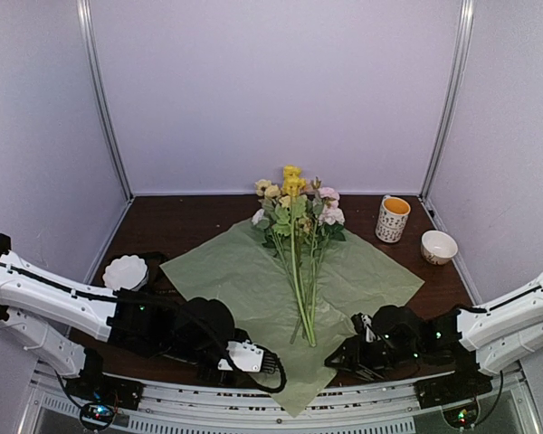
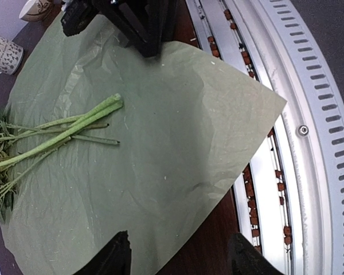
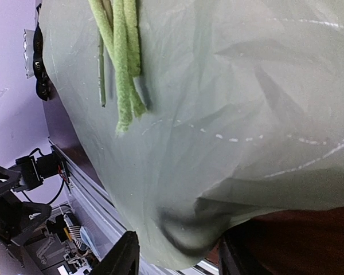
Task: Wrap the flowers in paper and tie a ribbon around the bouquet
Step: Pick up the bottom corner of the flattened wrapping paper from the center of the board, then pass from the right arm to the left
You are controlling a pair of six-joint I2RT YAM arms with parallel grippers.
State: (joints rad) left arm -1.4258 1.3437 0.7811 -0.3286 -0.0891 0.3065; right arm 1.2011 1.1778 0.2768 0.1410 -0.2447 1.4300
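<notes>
The paper is laid flat as a diamond on the surface. It shows pale green, w/ its near corner hanging past the front edge over the rail. The flowers are laid along its middle, blossoms at the far corner, stem ends pointed toward the arms. No wrap is made yet, and the ribbon isn't seen in any view.

The left gripper is held raised at the near-left edge of the paper. Its jaws are apart, w/ nothing btwn them but the sheet's edge below. The right gripper is at the near-right edge, jaws apart too, w/ a raised, rumpled fold of paper sitting btwn them. No real pinch is shown.

Risks, as judged from here:
- The sheet is thin & creased, so it could be torn or dragged whole by a one-sided pull, and the loose stems would then be rolled off-centre or fanned out.
- If the fold is let slip at the right jaws, it'd likely drop flat & the wrap would be started lopsided.
- The overhanging corner could be snagged on the rail.
- The mug & bowl stand near the right corner and could be knocked if the paper is swept that way.
</notes>
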